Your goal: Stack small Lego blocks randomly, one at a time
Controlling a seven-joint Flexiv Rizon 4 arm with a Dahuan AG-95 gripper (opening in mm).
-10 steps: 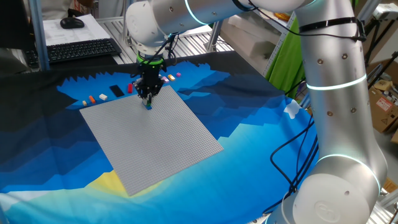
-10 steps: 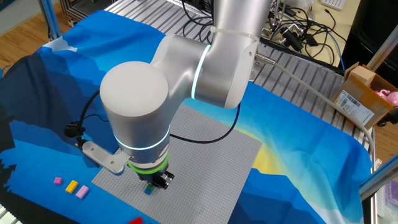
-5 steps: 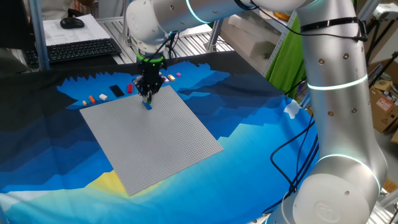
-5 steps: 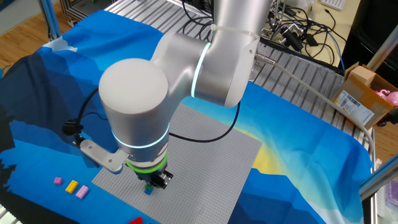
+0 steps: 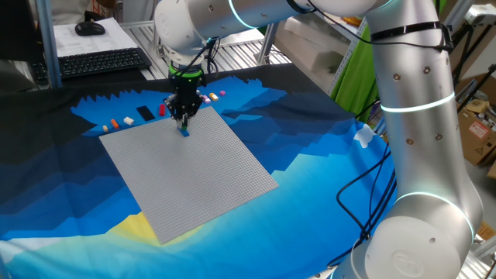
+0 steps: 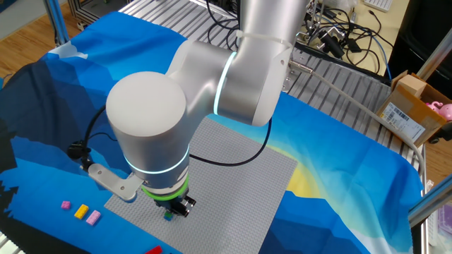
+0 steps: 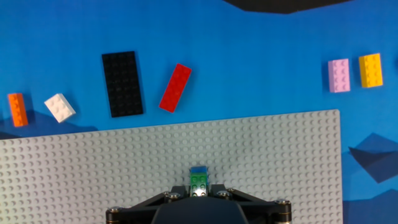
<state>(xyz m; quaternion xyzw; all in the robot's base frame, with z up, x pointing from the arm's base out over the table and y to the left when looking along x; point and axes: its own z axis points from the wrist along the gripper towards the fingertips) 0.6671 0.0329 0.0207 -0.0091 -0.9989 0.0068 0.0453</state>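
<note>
The gripper (image 7: pixel 199 194) points straight down over the grey baseplate (image 7: pixel 112 168), near its edge. In the hand view its fingers (image 7: pixel 219 194) are nearly closed, clamped on a small green Lego block (image 7: pixel 199 182) between the tips; a blue Lego block (image 7: pixel 198 170) sits just past it at 12 o'clock, touching it. Whether the green block rests on the blue one or beside it cannot be told from this angle.

In one fixed view the gripper (image 5: pixel 184 122) hangs just over a small blue-green spot on the baseplate (image 5: pixel 194 178). In the other fixed view the gripper (image 6: pixel 171 209) is mostly hidden behind the arm's big wrist housing, and only a speck of green and blue shows below it.

Off the baseplate, on the blue cloth (image 7: pixel 249 56) covering the table, the loose pieces lie in a rough row in the hand view:
- At 10 o'clock from the gripper, an orange Lego block (image 7: pixel 17 109) and a white Lego block (image 7: pixel 60 107), near each other.
- At 11 o'clock, a flat black plate (image 7: pixel 122 84), with a long red Lego block (image 7: pixel 175 88) tilted just beside it.
- At 2 o'clock, a pink Lego block (image 7: pixel 339 76) and a yellow Lego block (image 7: pixel 370 70), side by side and well apart from the red one.
</note>
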